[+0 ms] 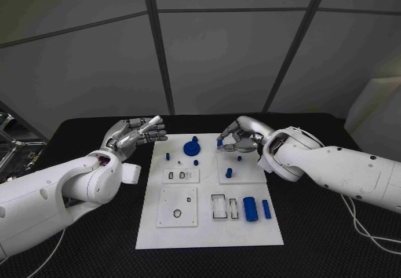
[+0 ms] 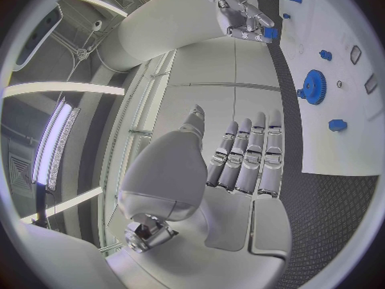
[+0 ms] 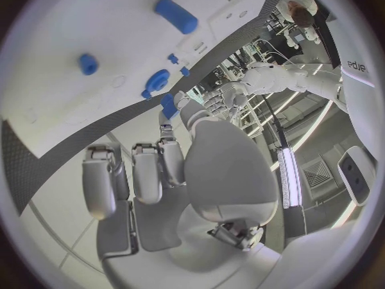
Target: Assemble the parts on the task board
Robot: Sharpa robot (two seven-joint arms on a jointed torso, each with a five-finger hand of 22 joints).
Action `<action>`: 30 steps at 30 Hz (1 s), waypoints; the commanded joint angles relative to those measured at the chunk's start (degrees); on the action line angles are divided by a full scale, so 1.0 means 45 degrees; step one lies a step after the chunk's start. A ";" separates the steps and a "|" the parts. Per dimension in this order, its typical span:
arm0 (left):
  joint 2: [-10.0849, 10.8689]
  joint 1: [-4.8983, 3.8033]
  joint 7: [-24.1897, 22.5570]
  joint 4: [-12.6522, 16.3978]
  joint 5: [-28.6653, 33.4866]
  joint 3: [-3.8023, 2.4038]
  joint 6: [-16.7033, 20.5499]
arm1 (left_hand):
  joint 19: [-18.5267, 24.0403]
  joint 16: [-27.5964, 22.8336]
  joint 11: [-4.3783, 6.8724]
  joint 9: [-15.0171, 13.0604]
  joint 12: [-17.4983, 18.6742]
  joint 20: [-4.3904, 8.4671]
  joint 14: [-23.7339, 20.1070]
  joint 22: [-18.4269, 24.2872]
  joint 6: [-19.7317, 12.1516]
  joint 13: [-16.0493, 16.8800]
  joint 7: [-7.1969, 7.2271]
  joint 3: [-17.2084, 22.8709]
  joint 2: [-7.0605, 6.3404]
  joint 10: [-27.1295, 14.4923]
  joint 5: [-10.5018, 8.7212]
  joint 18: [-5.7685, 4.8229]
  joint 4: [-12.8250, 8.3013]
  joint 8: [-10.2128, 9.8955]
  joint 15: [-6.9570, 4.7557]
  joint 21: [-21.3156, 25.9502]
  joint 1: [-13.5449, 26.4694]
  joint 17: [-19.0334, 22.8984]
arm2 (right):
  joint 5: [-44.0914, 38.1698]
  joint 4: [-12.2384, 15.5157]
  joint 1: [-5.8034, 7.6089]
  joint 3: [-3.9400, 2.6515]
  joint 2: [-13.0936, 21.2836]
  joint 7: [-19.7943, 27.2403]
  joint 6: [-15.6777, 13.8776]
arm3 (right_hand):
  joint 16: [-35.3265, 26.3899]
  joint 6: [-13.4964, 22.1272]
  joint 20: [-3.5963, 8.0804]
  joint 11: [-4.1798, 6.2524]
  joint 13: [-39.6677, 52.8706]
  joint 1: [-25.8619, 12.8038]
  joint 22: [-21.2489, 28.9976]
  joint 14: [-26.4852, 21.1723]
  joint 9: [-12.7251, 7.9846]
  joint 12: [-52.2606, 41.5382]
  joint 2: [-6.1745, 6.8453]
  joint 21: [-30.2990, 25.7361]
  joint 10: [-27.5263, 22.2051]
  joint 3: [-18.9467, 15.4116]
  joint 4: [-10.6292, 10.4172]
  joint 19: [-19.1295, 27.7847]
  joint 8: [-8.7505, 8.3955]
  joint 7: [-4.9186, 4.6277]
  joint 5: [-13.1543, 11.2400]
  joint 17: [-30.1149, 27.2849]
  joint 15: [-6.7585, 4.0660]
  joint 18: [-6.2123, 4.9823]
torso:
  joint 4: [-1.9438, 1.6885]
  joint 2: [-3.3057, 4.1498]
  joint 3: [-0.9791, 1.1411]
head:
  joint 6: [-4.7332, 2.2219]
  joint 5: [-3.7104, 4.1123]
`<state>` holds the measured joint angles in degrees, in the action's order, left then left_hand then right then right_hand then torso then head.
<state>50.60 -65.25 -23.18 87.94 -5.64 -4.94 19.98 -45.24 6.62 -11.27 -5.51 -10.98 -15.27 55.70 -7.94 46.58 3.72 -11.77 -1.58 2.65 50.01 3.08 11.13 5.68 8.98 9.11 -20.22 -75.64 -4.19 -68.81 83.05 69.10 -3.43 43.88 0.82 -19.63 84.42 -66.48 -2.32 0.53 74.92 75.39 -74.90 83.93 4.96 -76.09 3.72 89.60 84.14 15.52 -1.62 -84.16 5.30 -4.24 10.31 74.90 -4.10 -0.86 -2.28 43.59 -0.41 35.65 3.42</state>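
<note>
The white task board (image 1: 209, 231) lies in the middle of the black table. My right hand (image 1: 240, 139) hovers over the board's far edge and pinches a small blue part (image 1: 219, 142) between thumb and finger; the same part (image 3: 169, 106) shows at its fingertips in the right wrist view. A blue gear (image 1: 192, 149) sits on the board just left of that hand. My left hand (image 1: 136, 135) is raised beside the board's far left corner, fingers (image 2: 244, 154) stretched out and holding nothing.
Small blue pegs (image 1: 229, 172) stand in the board's far half. A blue cylinder (image 1: 250, 208) and a blue bar (image 1: 266, 209) lie near its right edge, beside rectangular slots (image 1: 219, 207). Black table surrounds the board (image 2: 353, 148).
</note>
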 commanded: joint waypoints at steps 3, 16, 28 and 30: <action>-0.0103 -0.0015 -0.0018 -0.0059 -0.0053 -0.0010 -0.0181 | -0.0090 -0.0045 0.0006 -0.0011 0.0042 0.0005 -0.0020 0.0010 0.0076 -0.0015 -0.0347 -0.0012 -0.0011 0.0078 0.0053 -0.0179 -0.0046 -0.0075 0.0051 -0.0032 -0.0072 0.0012 | -0.1500 0.0369 -0.0138 0.0007 -0.0608 -0.1176 -0.0271 | 0.0019 -0.0266 0.0089 0.0082 0.0750 -0.0044 -0.3305 0.0861 0.0128 -0.0032 -0.0092 0.0062 0.0084 0.0076 -0.0020 -0.1266 0.0042 0.0146 0.0034 0.1020 -0.0117 0.0179 | -0.0033 -0.0011 -0.0028 | 0.0090 -0.0247; -0.0332 -0.0016 0.0031 -0.0226 -0.0052 -0.0006 -0.0231 | -0.0089 -0.0049 0.0009 -0.0011 0.0045 0.0004 -0.0019 0.0012 0.0077 -0.0014 -0.0344 -0.0016 -0.0009 0.0080 0.0053 -0.0179 -0.0049 -0.0077 0.0051 -0.0031 -0.0068 0.0012 | -0.3357 0.0393 -0.0578 0.0321 -0.1919 -0.2437 0.0217 | 0.0007 -0.0256 0.0090 0.0082 0.0738 -0.0076 -0.3261 0.0856 0.0126 -0.0016 -0.0089 0.0038 0.0075 0.0071 -0.0017 -0.1238 0.0021 0.0145 0.0028 0.0999 -0.0117 0.0168 | -0.0022 0.0013 -0.0024 | 0.0297 -0.0589; -0.0409 -0.0017 0.0054 -0.0299 -0.0052 -0.0004 -0.0269 | -0.0087 -0.0058 0.0016 -0.0012 0.0051 0.0004 -0.0019 0.0017 0.0080 -0.0014 -0.0336 -0.0024 -0.0004 0.0084 0.0052 -0.0180 -0.0054 -0.0080 0.0050 -0.0029 -0.0058 0.0012 | -0.4133 0.0149 -0.0777 0.0460 -0.2546 -0.2945 0.0392 | -0.0011 -0.0249 0.0091 0.0080 0.0718 -0.0108 -0.3225 0.0849 0.0125 0.0010 -0.0076 0.0019 0.0063 0.0062 -0.0012 -0.1215 0.0002 0.0142 0.0040 0.0967 -0.0117 0.0159 | -0.0023 0.0005 -0.0017 | 0.0426 -0.0679; -0.0414 -0.0017 0.0057 -0.0307 -0.0052 -0.0004 -0.0274 | -0.0087 -0.0058 0.0016 -0.0012 0.0051 0.0004 -0.0019 0.0017 0.0080 -0.0014 -0.0336 -0.0024 -0.0004 0.0084 0.0052 -0.0180 -0.0054 -0.0080 0.0050 -0.0029 -0.0058 0.0012 | -0.4178 0.0121 -0.0784 0.0464 -0.2593 -0.2988 0.0460 | -0.0014 -0.0248 0.0091 0.0079 0.0717 -0.0126 -0.3228 0.0847 0.0125 0.0012 -0.0070 0.0021 0.0060 0.0059 -0.0010 -0.1217 -0.0006 0.0141 0.0051 0.0961 -0.0117 0.0160 | -0.0021 0.0009 -0.0015 | 0.0437 -0.0685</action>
<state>48.82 -65.25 -22.77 86.54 -5.65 -4.90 19.51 -45.24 6.63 -11.27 -5.49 -10.98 -15.27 55.70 -7.95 46.58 3.72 -11.76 -1.58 2.65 50.01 3.08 11.13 5.68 8.98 9.11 -20.22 -75.64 -4.20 -85.52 83.60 65.50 -1.35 32.31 -11.39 -18.42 84.42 -66.60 -2.32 0.52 74.92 75.16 -74.90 84.15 4.96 -76.09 3.53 89.60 84.14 15.54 -1.81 -84.16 5.13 -4.35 10.29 74.93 -4.31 -0.87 -2.39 43.65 -0.48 37.56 0.37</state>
